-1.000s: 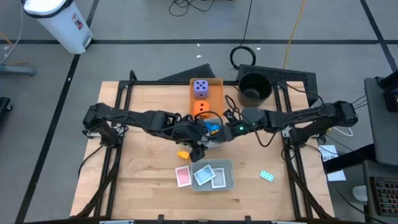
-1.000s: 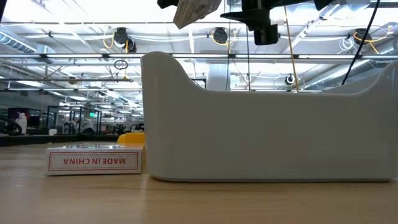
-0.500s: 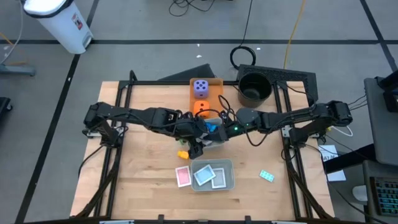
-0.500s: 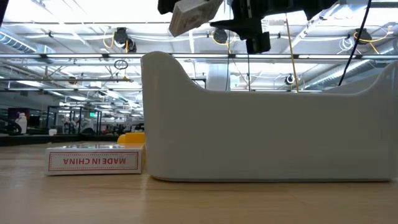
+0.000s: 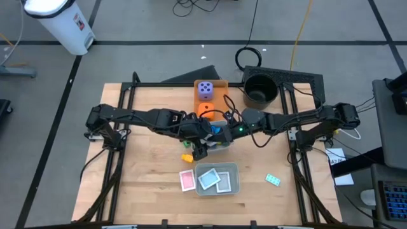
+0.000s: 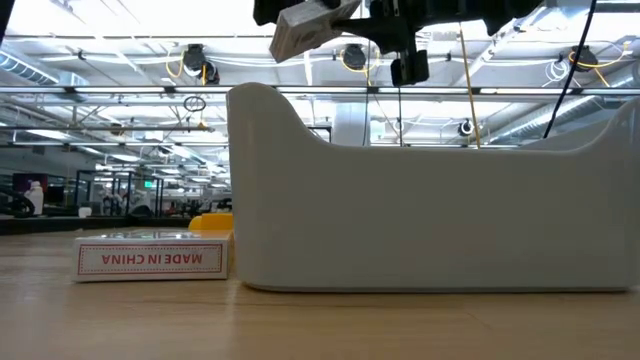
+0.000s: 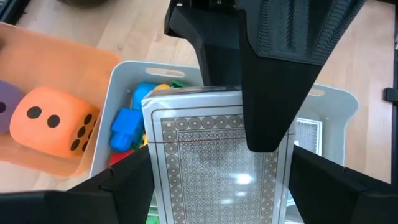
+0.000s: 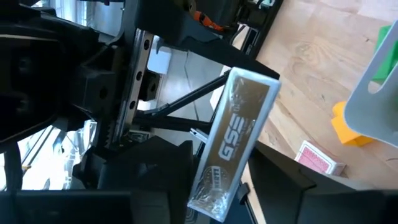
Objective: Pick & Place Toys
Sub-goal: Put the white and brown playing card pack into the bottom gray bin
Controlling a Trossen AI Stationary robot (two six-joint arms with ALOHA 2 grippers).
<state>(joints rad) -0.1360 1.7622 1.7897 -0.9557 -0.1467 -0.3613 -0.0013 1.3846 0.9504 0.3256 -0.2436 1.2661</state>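
Note:
A white card pack point(image 7: 211, 162) with a patterned face hangs above the grey brick tray point(image 7: 118, 87) at the table's middle. My left gripper point(image 5: 202, 147) holds it and my right gripper point(image 5: 220, 135) is closing on it. The tray holds blue point(image 7: 127, 121), yellow and green bricks. An orange die point(image 5: 205, 110) and a purple die point(image 5: 205, 90) lie in the flat orange tray point(image 5: 219, 84). A second grey tray point(image 5: 217, 179) near the front edge holds cards. A pink card pack point(image 5: 186, 180) lies flat beside it. A yellow brick point(image 5: 186, 157) lies on the table. My left gripper pinches the pack's two long edges point(image 7: 152, 186) between its fingers point(image 7: 93, 193), slanting down from the table's left. The pack is lifted clear above the brick tray. My right gripper comes level from the table's right. One finger point(image 7: 273, 93) lies over the patterned face, the other behind the pack. The pack's narrow printed side point(image 8: 233, 146) stands tilted between them.
A black pot point(image 5: 259, 89) stands at the back right on the table. A teal brick point(image 5: 272, 180) lies on bare wood near the front right. In the low view the front grey tray point(image 6: 430, 210) blocks most of the table.
My right gripper has moved a little toward the table's left, closing in on the card pack in my left gripper. The pack has stayed lifted in the same place.

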